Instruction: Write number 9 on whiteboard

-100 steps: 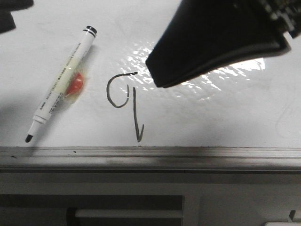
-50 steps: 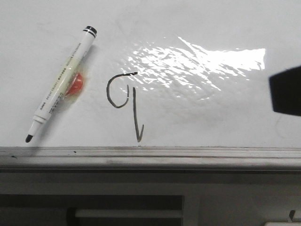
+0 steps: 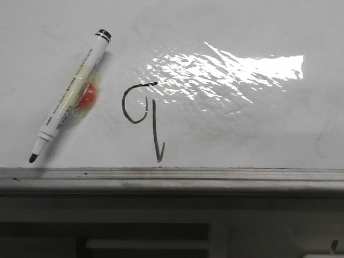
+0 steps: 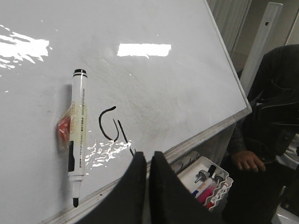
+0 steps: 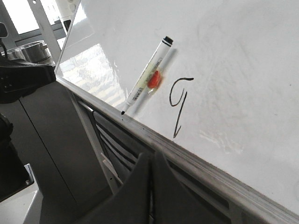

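number 9 (image 3: 144, 117) fully visible; whiteboard (image 3: 242, 134) edges cropped.

Office or lab, whiteboard (image 3: 258, 134), marker (image 3: 70, 97), supply tray (image 4: 205, 179)

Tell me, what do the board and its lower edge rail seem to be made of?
The whiteboard: glossy white coated surface, probably laminate or painted steel, judging by the bright wrinkled glare. The edge rail: dull grey metal, likely aluminium, with a brushed sheen.
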